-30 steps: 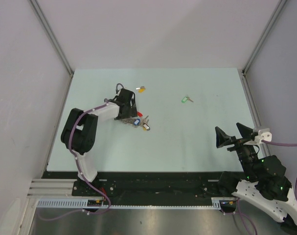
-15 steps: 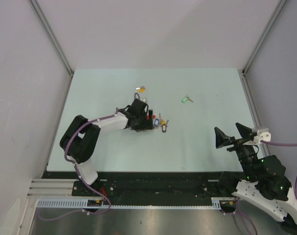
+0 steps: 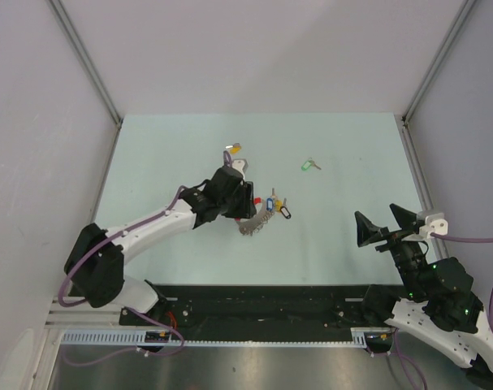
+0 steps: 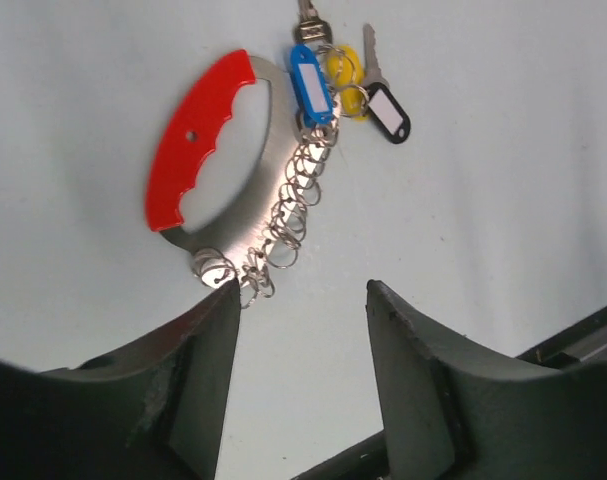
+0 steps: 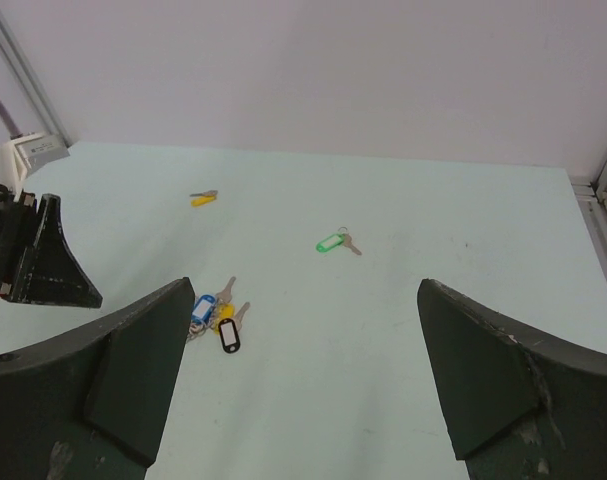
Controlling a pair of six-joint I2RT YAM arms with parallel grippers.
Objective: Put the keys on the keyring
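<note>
left gripper (image 4: 301, 292): your jaws spread, nothing between | keyring (image 4: 198, 150): flat on table (image 3: 352, 146), just ahead of your left fingertips | green key (image 3: 309, 165), yellow key (image 3: 235, 149): loose, farther back | right gripper (image 5: 305, 290): spread wide, empty

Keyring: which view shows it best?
Left wrist: the keyring shows large, with its red band, chain of rings and blue, yellow and black tags all sharp. Top external shows the keyring small; right wrist shows only its distant tags.
</note>
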